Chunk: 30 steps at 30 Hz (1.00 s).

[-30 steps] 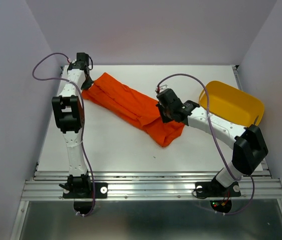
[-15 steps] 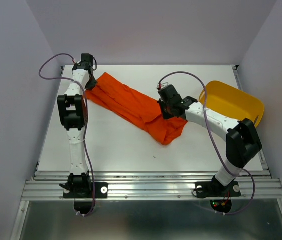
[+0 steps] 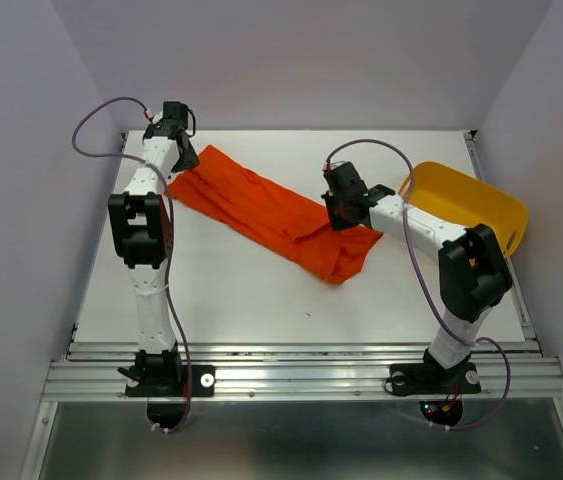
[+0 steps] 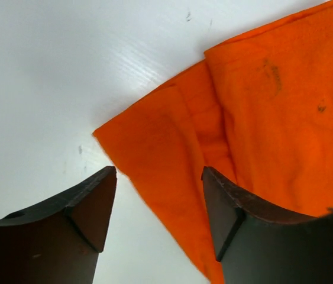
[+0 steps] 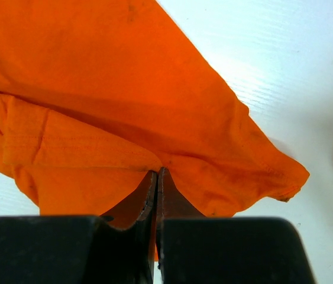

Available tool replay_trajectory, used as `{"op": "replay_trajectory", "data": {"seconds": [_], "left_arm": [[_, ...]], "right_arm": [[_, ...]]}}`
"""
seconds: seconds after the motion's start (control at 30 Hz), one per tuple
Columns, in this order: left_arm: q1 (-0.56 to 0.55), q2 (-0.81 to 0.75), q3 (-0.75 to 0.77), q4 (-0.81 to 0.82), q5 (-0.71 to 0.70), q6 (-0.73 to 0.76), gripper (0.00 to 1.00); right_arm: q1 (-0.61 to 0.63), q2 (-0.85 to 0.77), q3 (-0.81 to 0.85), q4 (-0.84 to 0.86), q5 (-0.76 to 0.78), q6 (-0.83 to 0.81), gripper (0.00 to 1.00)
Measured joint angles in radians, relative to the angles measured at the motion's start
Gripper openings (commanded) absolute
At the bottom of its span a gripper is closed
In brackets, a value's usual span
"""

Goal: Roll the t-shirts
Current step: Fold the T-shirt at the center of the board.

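One orange-red t-shirt [image 3: 261, 208] lies folded into a long band, running diagonally from the far left to the middle of the white table [image 3: 231, 290]. My left gripper [image 3: 183, 160] hovers open over the band's far-left end. In the left wrist view its fingers straddle a corner of the t-shirt [image 4: 261, 106] without touching it, the left gripper [image 4: 157, 177] holding nothing. My right gripper [image 3: 347, 218] is shut on a pinch of cloth at the band's right end. The t-shirt [image 5: 125, 89] puckers up to the tips of the right gripper [image 5: 157, 173].
A yellow plastic tub [image 3: 466, 205] stands at the right edge of the table, just beyond the right forearm. Purple cables loop above both arms. The metal rail [image 3: 301, 375] with the arm bases runs along the near edge.
My left gripper opened and let go of the shirt's far-left end. My right gripper moved back and right, still shut, drawing the shirt's right end with it.
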<state>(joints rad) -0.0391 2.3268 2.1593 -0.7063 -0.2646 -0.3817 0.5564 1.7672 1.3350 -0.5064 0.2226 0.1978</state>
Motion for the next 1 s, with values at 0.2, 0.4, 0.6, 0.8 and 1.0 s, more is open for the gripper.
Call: {"op": "replay_trajectory", "data": {"seconds": [0.2,0.4,0.6,0.8,1.0], "left_arm": [[0.016,-0.204,-0.242,0.056,-0.019,-0.014,0.63],[0.034,-0.259,-0.412,0.134,0.002,-0.042,0.66],[0.058,-0.243,-0.465,0.186,0.023,-0.056,0.59],[0.074,-0.204,-0.465,0.236,0.032,-0.064,0.40],[0.080,-0.113,-0.419,0.252,0.034,-0.056,0.00]], "right_arm": [[-0.012,0.015,0.000,0.002,-0.014,0.000,0.01],[-0.020,0.015,0.000,0.004,-0.027,0.000,0.01],[-0.020,0.015,0.000,0.006,-0.036,0.000,0.01],[-0.020,0.015,0.000,0.006,-0.044,0.000,0.01],[-0.026,0.015,0.000,0.006,-0.052,-0.001,0.01]]}}
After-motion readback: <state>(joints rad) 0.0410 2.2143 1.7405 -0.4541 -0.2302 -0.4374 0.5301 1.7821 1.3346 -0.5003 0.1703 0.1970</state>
